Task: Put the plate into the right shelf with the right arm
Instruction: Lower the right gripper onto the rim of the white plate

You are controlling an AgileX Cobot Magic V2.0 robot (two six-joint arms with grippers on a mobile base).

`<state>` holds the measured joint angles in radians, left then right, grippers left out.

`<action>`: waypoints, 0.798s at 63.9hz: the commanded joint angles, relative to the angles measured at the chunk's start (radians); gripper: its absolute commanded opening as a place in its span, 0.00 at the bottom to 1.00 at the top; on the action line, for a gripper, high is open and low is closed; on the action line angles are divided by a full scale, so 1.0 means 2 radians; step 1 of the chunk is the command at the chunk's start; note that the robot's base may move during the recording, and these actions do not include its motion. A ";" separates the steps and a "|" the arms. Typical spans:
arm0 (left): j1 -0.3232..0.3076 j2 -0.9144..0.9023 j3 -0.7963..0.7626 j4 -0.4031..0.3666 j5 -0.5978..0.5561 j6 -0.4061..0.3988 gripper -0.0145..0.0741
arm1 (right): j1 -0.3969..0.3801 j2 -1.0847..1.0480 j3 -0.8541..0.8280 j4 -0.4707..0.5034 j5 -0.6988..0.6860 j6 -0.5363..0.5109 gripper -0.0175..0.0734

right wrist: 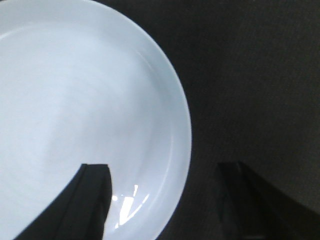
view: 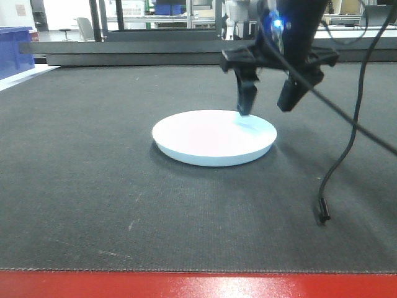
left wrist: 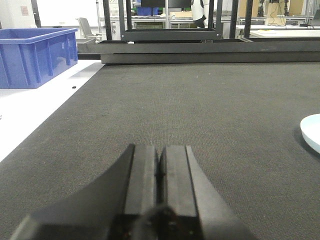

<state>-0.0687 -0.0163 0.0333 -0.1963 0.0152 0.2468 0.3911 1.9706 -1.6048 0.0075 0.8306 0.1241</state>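
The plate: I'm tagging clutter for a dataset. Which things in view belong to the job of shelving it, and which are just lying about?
Job: plate; right claw, open, straddling its rim.
Lying about: blue bin; dangling cable; left claw, shut, away from the plate.

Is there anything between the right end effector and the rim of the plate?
Nothing visible. The open right end effector straddles the rim of the plate, with one finger inside the rim and the other outside, over the mat.

White plate (view: pixel 211 133), dark grey mat (view: pixel 93 174)
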 commanded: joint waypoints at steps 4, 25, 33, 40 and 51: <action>-0.004 -0.005 0.004 -0.001 -0.042 -0.001 0.11 | -0.001 -0.016 -0.019 -0.022 -0.030 0.001 0.67; -0.004 -0.005 0.004 -0.001 -0.042 -0.001 0.11 | -0.001 0.010 -0.019 -0.022 -0.045 0.001 0.63; -0.004 -0.005 0.004 -0.001 -0.042 -0.001 0.11 | -0.002 0.015 -0.019 -0.027 -0.045 0.001 0.57; -0.004 -0.005 0.004 -0.001 -0.042 -0.001 0.11 | -0.002 0.015 -0.019 -0.030 -0.045 0.001 0.34; -0.004 -0.005 0.004 -0.001 -0.042 -0.001 0.11 | -0.002 0.013 -0.019 -0.031 -0.037 0.001 0.26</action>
<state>-0.0687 -0.0163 0.0333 -0.1963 0.0152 0.2468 0.3893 2.0535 -1.6165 -0.0330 0.7718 0.1378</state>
